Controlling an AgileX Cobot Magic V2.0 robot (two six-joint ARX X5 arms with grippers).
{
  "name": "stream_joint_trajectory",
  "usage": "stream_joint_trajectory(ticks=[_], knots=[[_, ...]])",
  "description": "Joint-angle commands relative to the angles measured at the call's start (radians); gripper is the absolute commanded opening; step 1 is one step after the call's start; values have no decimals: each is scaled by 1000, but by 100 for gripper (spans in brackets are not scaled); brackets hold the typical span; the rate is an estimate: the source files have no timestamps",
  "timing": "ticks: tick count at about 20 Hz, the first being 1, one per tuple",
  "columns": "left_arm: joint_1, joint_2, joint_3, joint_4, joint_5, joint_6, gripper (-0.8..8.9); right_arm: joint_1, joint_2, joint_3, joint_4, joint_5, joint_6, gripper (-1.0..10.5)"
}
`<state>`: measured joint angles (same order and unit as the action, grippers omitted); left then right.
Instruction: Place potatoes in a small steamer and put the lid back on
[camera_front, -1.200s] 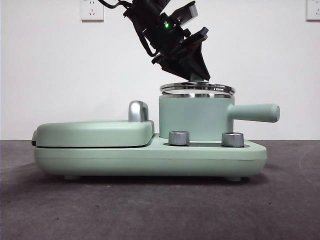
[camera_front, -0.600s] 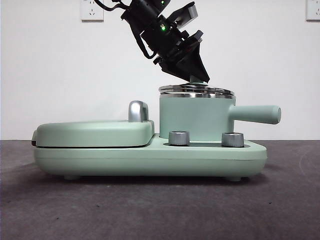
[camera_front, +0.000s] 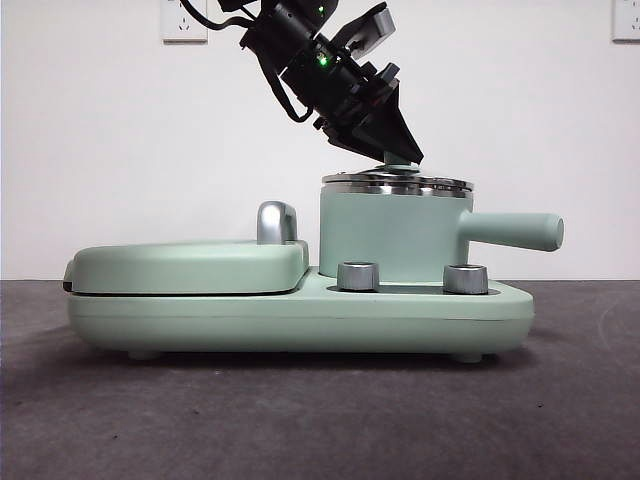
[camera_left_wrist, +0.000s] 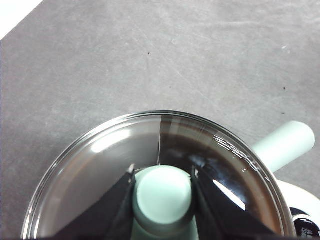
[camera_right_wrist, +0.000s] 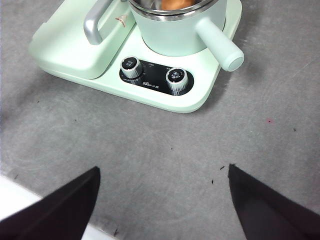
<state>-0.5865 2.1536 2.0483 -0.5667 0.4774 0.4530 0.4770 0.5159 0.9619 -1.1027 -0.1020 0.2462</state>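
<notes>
The left gripper (camera_left_wrist: 162, 197) has its two black fingers (camera_left_wrist: 112, 205) pinching the mint green knob of the lid (camera_left_wrist: 125, 150), one at the knob's 9 o'clock and one at its 3 o'clock in the left wrist view. In the front view this gripper (camera_front: 400, 160) comes down at a slant from 11 o'clock onto the small steamer (camera_front: 390, 235), and the lid's (camera_front: 397, 183) chrome rim lies level on the pot's rim, seemingly seated or all but seated.

The right gripper (camera_right_wrist: 162, 200) waits well back from the appliance, its fingers (camera_right_wrist: 62, 202) spread wide over bare table (camera_right_wrist: 165, 150).

The potato (camera_right_wrist: 176, 4) shows as an orange patch inside the steamer (camera_right_wrist: 175, 30) in the right wrist view, so loading looks done. The lid looks placed too; what seems left is for the left gripper to let go of the knob and lift clear.

Much is hard to check. The right wrist view cuts the pot off at its rim, so only a sliver of potato shows. Reflections on the glass hide the pot's inside in the left wrist view. Whether the lid sits fully home all the way round cannot be told from the level front view.
</notes>
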Motion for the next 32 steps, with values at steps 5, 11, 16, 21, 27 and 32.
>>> stream_joint_trajectory(ticks=[5,11,16,21,27,32], knots=[[-11,74,28,13,25,37,15,7,5,8,10,1,31,405],[10,82,28,-17,13,36,19,7,5,8,10,-1,35,405],[22,82,29,-17,13,-23,169,7,5,8,10,-1,35,405],[26,60,56,7,13,-163,537,7,5,8,10,-1,35,405],[39,-98,91,-208,13,-282,530,7,5,8,14,0,34,405],[35,-259,91,-591,32,-287,530,7,5,8,70,-3,30,405]])
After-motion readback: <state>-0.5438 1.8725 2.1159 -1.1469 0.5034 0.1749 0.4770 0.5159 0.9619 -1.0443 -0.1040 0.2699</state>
